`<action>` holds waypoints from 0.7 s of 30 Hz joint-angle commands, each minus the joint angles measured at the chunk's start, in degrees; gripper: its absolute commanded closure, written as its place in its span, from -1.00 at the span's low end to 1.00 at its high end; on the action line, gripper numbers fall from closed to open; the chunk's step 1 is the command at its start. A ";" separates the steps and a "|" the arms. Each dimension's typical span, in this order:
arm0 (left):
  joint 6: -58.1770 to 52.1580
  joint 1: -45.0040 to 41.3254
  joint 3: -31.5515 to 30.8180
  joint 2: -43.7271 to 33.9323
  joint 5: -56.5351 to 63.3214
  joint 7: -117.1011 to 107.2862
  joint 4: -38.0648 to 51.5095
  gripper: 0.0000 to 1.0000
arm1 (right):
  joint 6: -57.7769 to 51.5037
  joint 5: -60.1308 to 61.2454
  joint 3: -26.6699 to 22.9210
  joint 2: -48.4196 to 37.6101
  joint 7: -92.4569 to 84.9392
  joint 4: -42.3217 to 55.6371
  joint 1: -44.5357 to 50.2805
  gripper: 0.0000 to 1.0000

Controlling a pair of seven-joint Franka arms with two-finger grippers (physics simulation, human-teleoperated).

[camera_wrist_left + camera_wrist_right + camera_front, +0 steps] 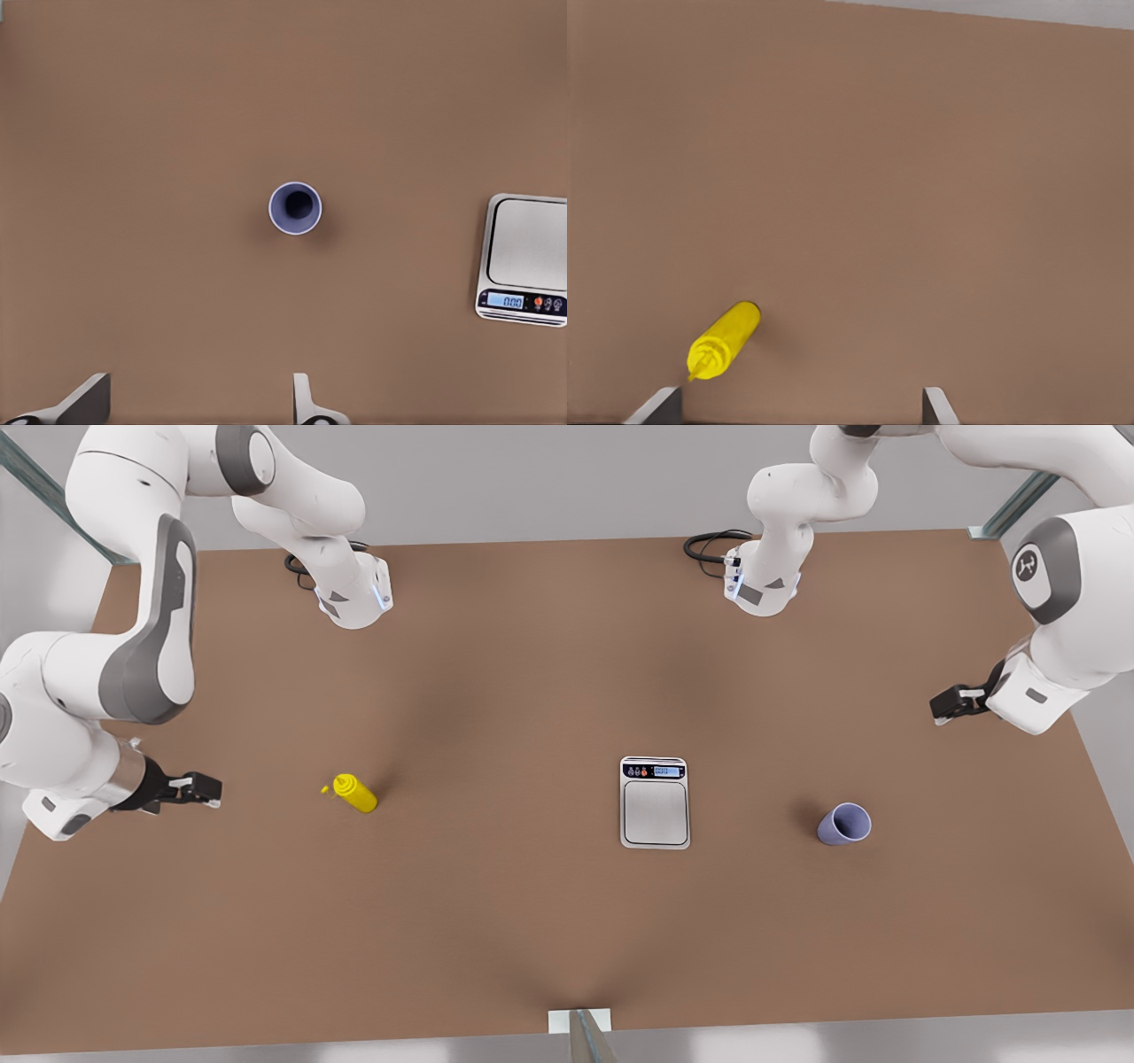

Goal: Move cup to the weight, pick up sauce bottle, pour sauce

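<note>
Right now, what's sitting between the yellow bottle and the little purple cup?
The scale sits between the sauce bottle and the cup, as the front view shows.

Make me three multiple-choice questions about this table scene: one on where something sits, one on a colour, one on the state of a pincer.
1. In the front view, the scale sits:
A. between sauce bottle and cup
B. beyond the cup
C. under the cup

2. The cup's colour:
A. red
B. lavender-blue
C. green

3. The left pincer is:
A. shut on the cup
B. shut on the sauce bottle
C. open, holding nothing

Answers: 1 A, bottle on the front view's left, cup on its right. 2 B, seen in the front view. 3 C, fingers apart in the left wrist view; the right pincer is open too.
</note>
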 commanded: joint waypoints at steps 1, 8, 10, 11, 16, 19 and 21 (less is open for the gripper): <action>0.00 0.00 0.00 0.11 0.02 0.00 0.00 -1.00 | 0.04 0.17 0.00 0.08 -1.26 -0.25 -0.15 -1.00; 17.82 7.55 1.05 13.74 -5.60 0.70 -6.49 -1.00 | 2.68 32.15 0.00 1.66 -70.77 -19.58 -18.42 -1.00; 24.52 8.34 1.32 13.48 -8.42 2.11 -13.53 -1.00 | 0.31 37.35 0.00 8.16 -86.18 -20.47 -25.02 -1.00; 26.89 8.34 1.32 13.30 -9.29 2.02 -15.73 -1.00 | -0.22 40.16 0.00 11.33 -92.51 -20.47 -26.95 -1.00; 30.15 7.73 0.79 18.04 -10.88 2.11 -15.82 -1.00 | -7.16 48.16 0.26 21.88 -106.23 -23.02 -28.45 -1.00; 30.67 7.73 0.71 19.10 -10.88 2.02 -15.82 -0.99 | -8.22 47.64 0.26 22.93 -108.43 -24.16 -26.69 -1.00; 31.46 7.20 0.71 20.68 -10.88 1.76 -15.73 -0.99 | -6.29 47.55 0.35 23.37 -109.04 -24.52 -25.81 -1.00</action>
